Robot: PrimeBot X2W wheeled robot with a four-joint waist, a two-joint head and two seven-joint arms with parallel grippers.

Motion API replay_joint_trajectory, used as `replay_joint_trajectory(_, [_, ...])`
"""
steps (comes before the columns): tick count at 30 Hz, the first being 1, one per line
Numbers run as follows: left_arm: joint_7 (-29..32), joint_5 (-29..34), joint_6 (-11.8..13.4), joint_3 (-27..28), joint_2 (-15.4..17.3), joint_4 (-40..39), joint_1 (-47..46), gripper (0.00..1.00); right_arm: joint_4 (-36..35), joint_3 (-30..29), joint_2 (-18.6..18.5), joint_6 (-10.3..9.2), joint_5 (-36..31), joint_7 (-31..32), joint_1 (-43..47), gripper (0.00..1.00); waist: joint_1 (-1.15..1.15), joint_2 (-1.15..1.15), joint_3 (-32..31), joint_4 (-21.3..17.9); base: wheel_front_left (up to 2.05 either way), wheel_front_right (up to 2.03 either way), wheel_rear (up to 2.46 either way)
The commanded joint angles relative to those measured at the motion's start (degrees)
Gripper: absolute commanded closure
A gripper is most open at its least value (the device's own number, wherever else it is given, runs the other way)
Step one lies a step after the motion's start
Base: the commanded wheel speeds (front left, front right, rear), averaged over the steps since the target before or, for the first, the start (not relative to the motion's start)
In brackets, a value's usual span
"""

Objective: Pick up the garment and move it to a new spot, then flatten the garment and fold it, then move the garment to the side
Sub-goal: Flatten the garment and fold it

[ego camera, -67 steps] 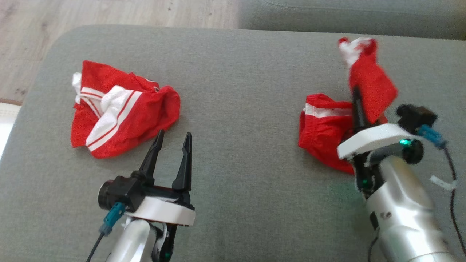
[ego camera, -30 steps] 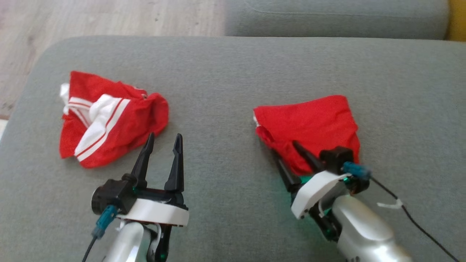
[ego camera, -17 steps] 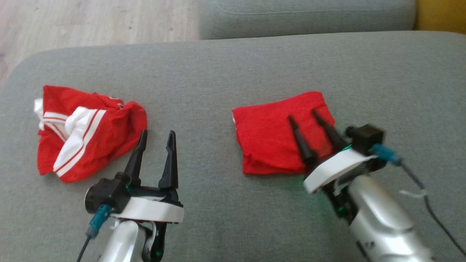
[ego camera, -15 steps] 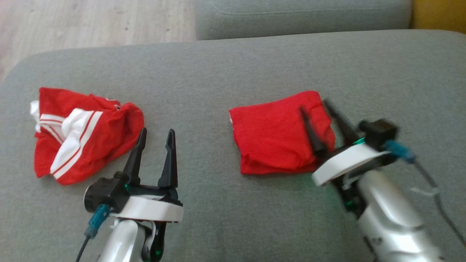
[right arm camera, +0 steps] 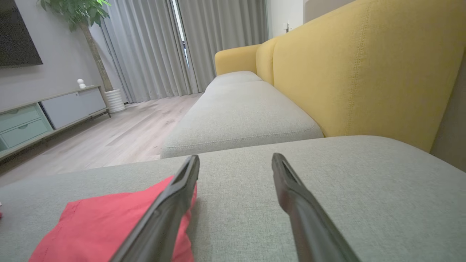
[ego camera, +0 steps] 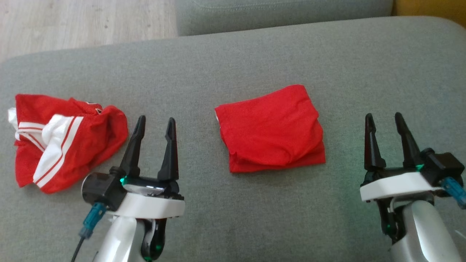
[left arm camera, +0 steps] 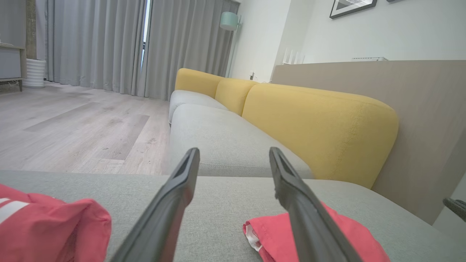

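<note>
Grey seat cushion (ego camera: 255,54) is carrying two items. A folded red garment (ego camera: 271,129) is lying flat around the middle, its layered edges facing the near side. A crumpled red-and-white garment (ego camera: 62,143) is sitting in a heap at the left end, well apart from the folded one.

A yellow backrest (left arm camera: 320,127) rises behind the grey sofa seat (ego camera: 255,54); wooden floor (ego camera: 72,22), curtains (left arm camera: 91,43) beyond.
</note>
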Motion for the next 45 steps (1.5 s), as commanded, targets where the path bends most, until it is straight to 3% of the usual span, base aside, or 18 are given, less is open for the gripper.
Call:
replay_joint_trajectory(1, [-0.3,0.6,-0.2,1.5,0.2,-2.1,-1.6,0.0,-2.7,1.2,0.4,-0.04,-0.6,-0.6,-1.7,0.0,0.0,0.0,0.8,0.2,0.0,0.0,0.0])
replay_joint_trajectory(2, [-0.3,0.6,-0.2,1.3,0.2,-2.3,-1.8,0.0,-2.7,1.7,0.5,-0.04,-0.9,-0.6,-1.8,0.0,0.0,0.0,1.1,0.4,0.0,0.0,0.0])
replay_joint_trajectory(3, [-0.3,0.6,-0.2,1.0,0.2,-2.4,-2.0,0.0,-2.7,2.3,0.5,-0.04,-1.3,-0.6,-2.2,0.63,0.0,0.0,1.7,0.7,0.0,0.0,0.0])
replay_joint_trajectory(4, [-0.3,0.6,-0.3,0.9,0.2,-2.5,-2.3,0.0,-2.8,2.9,0.5,-0.04,-2.0,-0.6,-2.7,1.0,0.0,0.0,2.2,0.9,0.0,0.0,0.0])
replay_joint_trajectory(12, [-0.3,0.2,-0.4,-0.6,0.2,-2.2,-4.2,0.0,2.4,6.5,0.6,-0.04,-5.4,-0.6,-8.8,1.0,0.0,0.0,6.2,4.1,0.0,0.0,0.0])
replay_joint_trajectory(16, [-0.3,0.0,-0.5,-1.6,0.2,-1.6,-5.3,0.0,13.1,9.1,0.5,-0.04,-8.8,-0.4,-13.1,1.0,0.0,0.0,8.0,6.4,0.0,0.0,0.0])
replay_joint_trajectory(23, [-0.3,-0.2,-0.5,-2.0,0.2,-0.7,-5.6,0.0,27.9,5.4,0.5,-0.04,-11.6,0.2,-16.0,1.0,0.0,0.0,7.5,8.0,0.0,0.0,0.0])
replay_joint_trajectory(27, [-0.3,-0.2,-0.4,-1.6,0.2,-0.4,-5.1,0.0,27.0,6.3,0.6,-0.04,-8.9,-0.5,-17.1,1.0,0.0,0.0,6.5,7.9,0.0,0.0,0.0])
replay_joint_trajectory(33, [-0.3,-0.5,-0.2,-1.8,0.2,-0.7,-4.7,0.0,17.2,14.5,0.6,-0.04,-3.1,-0.6,-15.9,1.0,0.0,0.0,5.6,8.1,0.0,0.0,0.0])
replay_joint_trajectory(39, [-0.3,-0.4,-0.2,-1.6,0.2,-0.7,-4.1,0.0,24.3,23.5,0.6,-0.04,2.4,1.2,-15.4,1.0,0.0,0.0,4.8,8.2,0.0,0.0,0.0])
replay_joint_trajectory(45, [-0.3,0.8,0.0,0.4,0.2,-1.1,-3.5,0.0,24.7,21.3,0.5,-0.04,4.4,-0.5,-17.9,1.0,0.0,0.0,3.7,6.0,0.0,0.0,0.0])
